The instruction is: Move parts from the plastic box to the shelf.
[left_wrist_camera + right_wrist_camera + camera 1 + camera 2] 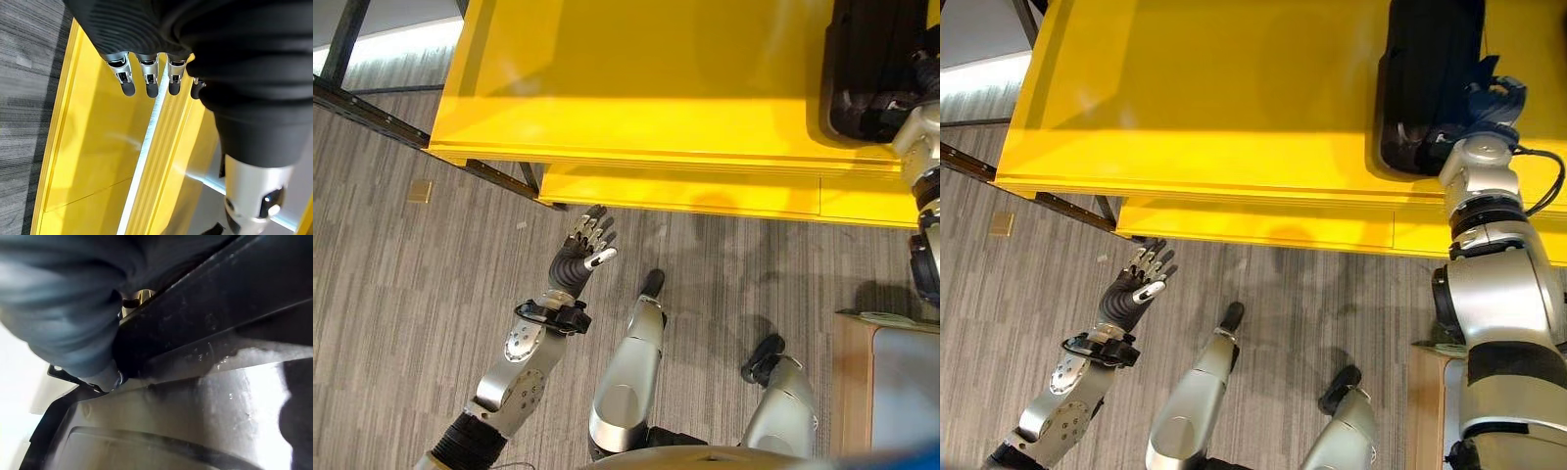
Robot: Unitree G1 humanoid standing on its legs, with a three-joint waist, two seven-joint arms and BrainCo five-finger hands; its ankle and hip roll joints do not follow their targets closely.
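While my right hand point(1489, 103) sits at the black part point(1428, 69) on the yellow shelf point(1185, 98), I can't tell its fingers. Part's long way runs away from me. Left hand point(587, 245) hangs open & empty, well apart, below the shelf edge.

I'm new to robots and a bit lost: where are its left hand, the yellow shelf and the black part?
left hand point(584, 247): left eye view, ribbed back.
yellow shelf point(1214, 88): right eye view, bare top.
black part point(1425, 78): right eye view, upper surface.
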